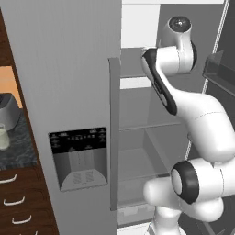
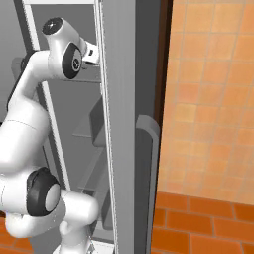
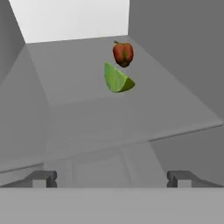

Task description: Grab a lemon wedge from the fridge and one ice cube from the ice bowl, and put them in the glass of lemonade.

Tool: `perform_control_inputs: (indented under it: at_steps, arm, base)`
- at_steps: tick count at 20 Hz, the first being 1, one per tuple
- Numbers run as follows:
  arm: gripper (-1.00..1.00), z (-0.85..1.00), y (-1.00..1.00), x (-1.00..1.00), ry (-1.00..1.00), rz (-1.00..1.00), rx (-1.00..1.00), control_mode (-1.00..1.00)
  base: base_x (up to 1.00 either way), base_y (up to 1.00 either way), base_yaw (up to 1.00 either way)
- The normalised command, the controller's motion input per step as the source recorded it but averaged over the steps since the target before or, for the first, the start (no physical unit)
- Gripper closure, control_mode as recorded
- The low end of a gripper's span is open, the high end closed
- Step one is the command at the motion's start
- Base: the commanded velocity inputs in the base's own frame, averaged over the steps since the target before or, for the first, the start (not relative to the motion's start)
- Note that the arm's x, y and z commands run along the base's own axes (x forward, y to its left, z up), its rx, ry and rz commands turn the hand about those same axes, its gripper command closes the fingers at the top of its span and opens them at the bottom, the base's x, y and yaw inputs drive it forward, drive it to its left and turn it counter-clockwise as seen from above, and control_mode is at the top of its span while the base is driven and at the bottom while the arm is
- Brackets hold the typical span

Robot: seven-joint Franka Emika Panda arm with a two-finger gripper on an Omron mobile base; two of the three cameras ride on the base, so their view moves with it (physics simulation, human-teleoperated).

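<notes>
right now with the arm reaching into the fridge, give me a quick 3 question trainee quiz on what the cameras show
1. True or false: the tool is shut on the lemon wedge.
2. In the hand view, what lies just beyond the wedge on the fridge shelf? A) a red apple-like fruit B) a milk carton C) an egg
3. Fill in: the fridge door with the black dispenser panel is ____, while the door beside it is open.

Key: 1 false, the fingertips stand apart, short of the wedge. 2 A, the red fruit. 3 closed.

- My arm (image 1: 183,105) reaches into the open fridge (image 1: 69,69), past its grey shelves (image 1: 147,124).
- The glass of lemonade (image 1: 3,137) stands on the dark counter (image 1: 18,149) (far left).
</notes>
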Motion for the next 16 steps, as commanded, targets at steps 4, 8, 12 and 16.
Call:
perform_control_inputs:
  at_steps: [4, 8, 12, 16]
  arm:
    - [-1.0, 0.0, -0.55, 0.48, 0.0, 0.11, 0.0, -1.0]
    - [-1.0, -0.01, -0.48, 0.56, 0.05, 0.1, 0.0, -1.0]
    - [-1.0, -0.12, -0.17, 0.76, 0.09, 0.09, 0.0, -1.0]
    - [-1.0, -0.05, -0.17, 0.53, 0.12, 0.08, 0.0, -1.0]
  base:
    - [0.0, 0.0, 0.0]
    - [0.0, 0.0, 0.0]
    - [0.0, 0.0, 0.0]
    - [0.0, 0.0, 0.0]
